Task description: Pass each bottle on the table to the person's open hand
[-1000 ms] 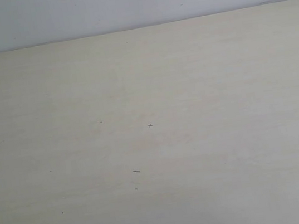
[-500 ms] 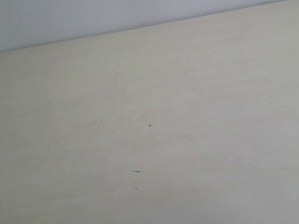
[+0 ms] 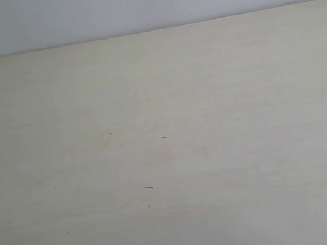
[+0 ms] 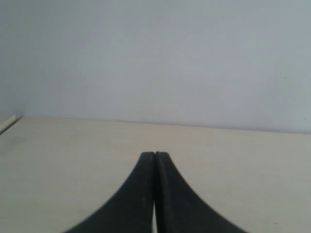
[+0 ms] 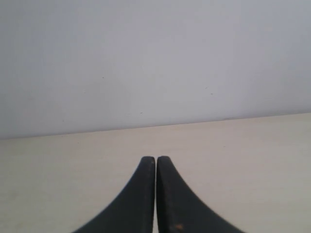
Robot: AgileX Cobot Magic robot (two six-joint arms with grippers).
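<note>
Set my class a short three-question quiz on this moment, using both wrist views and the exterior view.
1. True or false: the left jaws and the right jaws are both shut, with nothing between them.
2. In the exterior view, what shows on the table? A) four bottles B) only a few tiny dark specks C) an open hand
3. Fill in: beyond the table's far edge stands a plain pale ____.

Key: 1 true; 2 B; 3 wall.
</note>
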